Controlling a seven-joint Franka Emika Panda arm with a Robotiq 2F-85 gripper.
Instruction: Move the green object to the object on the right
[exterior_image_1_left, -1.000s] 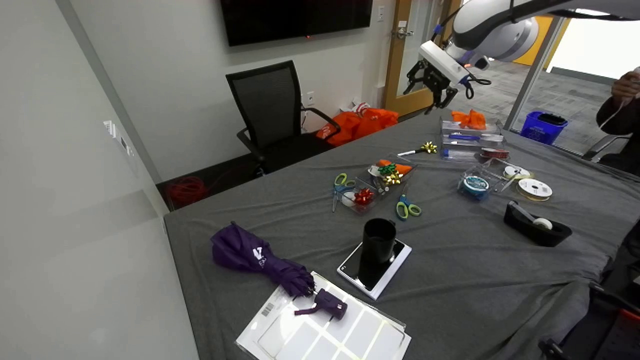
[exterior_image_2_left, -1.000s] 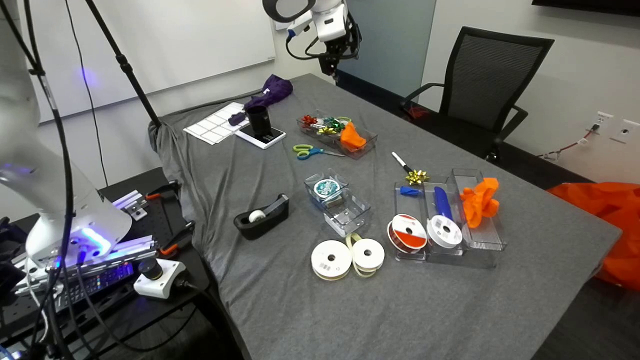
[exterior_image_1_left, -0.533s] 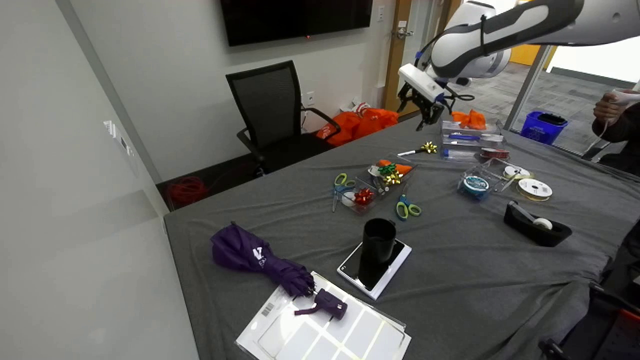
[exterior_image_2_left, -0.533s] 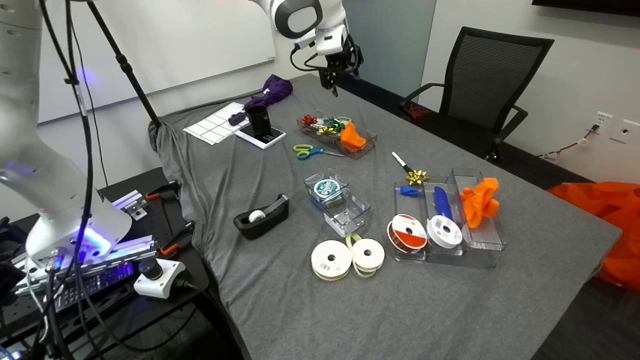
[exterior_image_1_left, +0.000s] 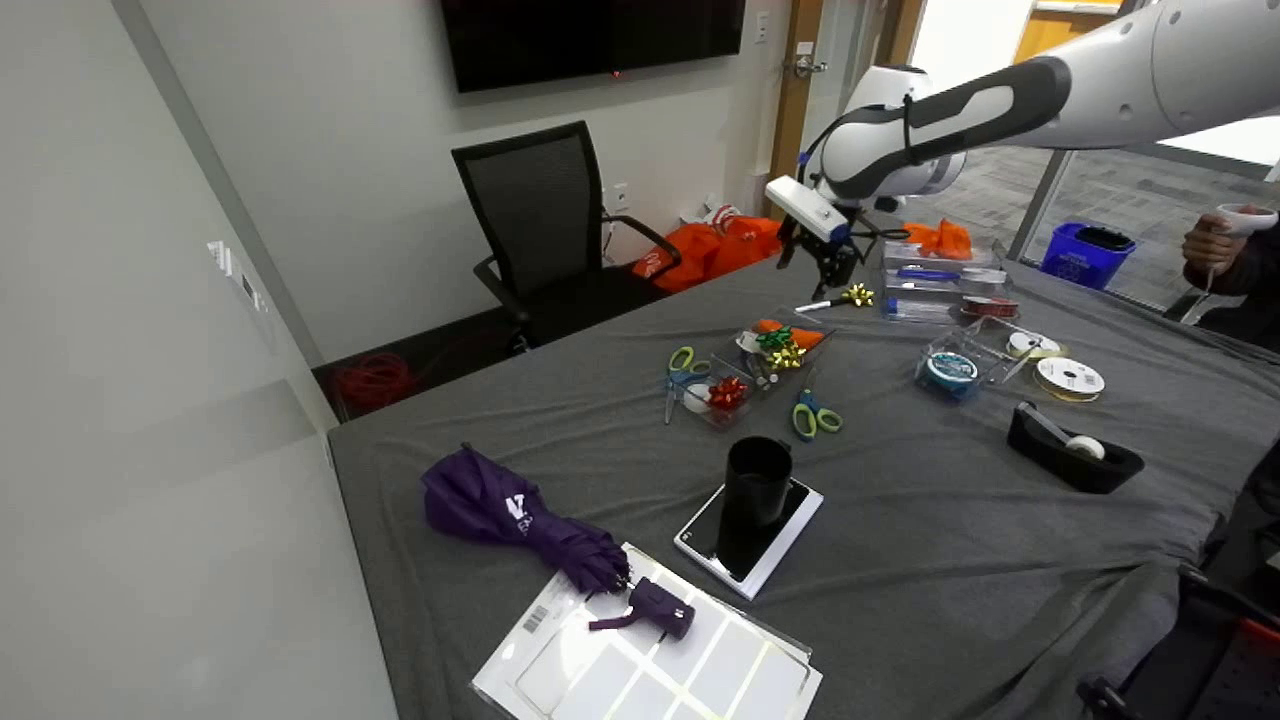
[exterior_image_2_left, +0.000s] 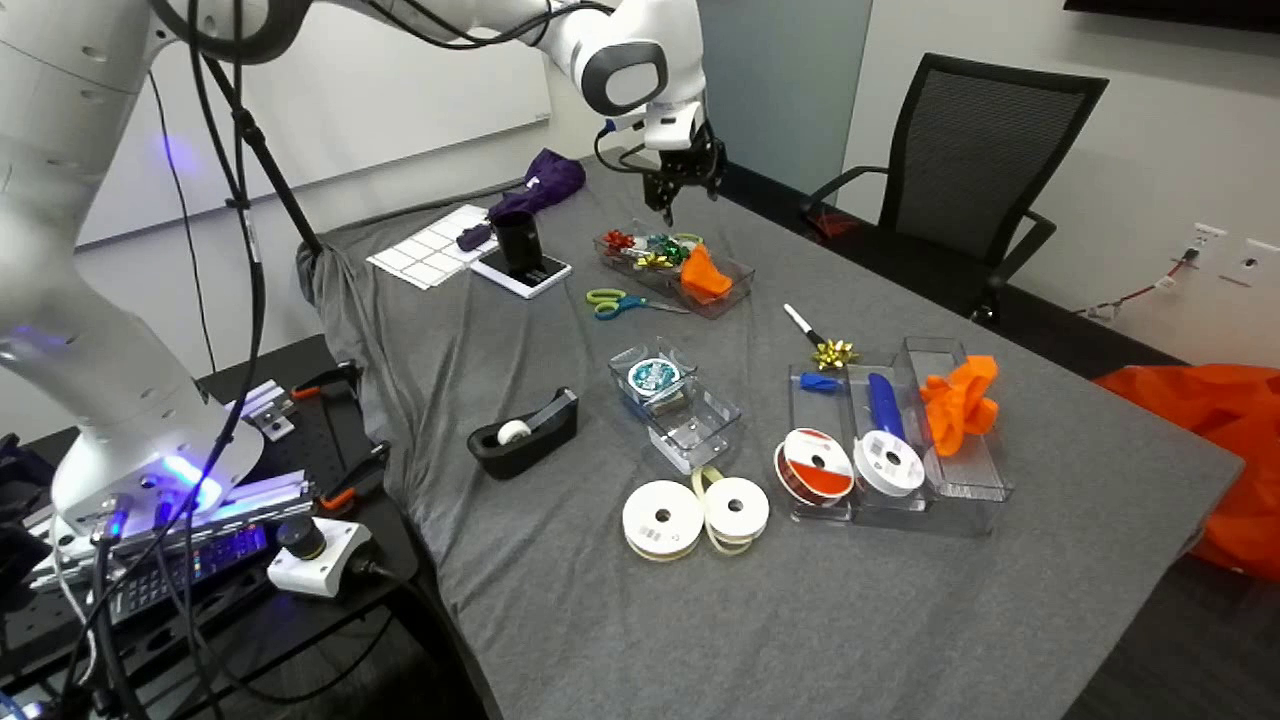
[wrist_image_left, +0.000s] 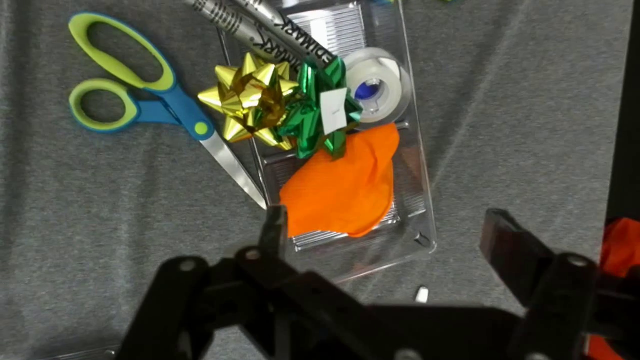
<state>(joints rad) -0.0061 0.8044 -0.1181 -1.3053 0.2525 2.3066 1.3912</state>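
Note:
The green object is a shiny green bow (wrist_image_left: 307, 120) with a white tag. It also shows in both exterior views (exterior_image_1_left: 775, 339) (exterior_image_2_left: 676, 252). It lies in a clear tray (wrist_image_left: 426, 200) beside a gold bow (wrist_image_left: 250, 95) and an orange cloth (wrist_image_left: 345, 187). My gripper (wrist_image_left: 386, 212) is open and empty, its fingers wide apart. It hovers above the table near the tray's cloth end, as both exterior views also show (exterior_image_1_left: 803, 280) (exterior_image_2_left: 690, 207). In the wrist view the green bow lies ahead of the fingertips. Which object is meant by the one on the right is unclear.
Scissors (wrist_image_left: 170, 105) lie beside the tray, and a tape roll (wrist_image_left: 377, 85) and silver markers sit in it. A clear organizer (exterior_image_2_left: 975, 488) holds ribbon spools and an orange cloth. A marker with a gold bow (exterior_image_2_left: 832, 353), tape dispenser (exterior_image_2_left: 530, 430) and black mug (exterior_image_2_left: 517, 240) stand nearby.
My arm has stretched further out over the table. The gripper has come down closer to the tray, moving left and down in an exterior view. The objects on the table have not moved.

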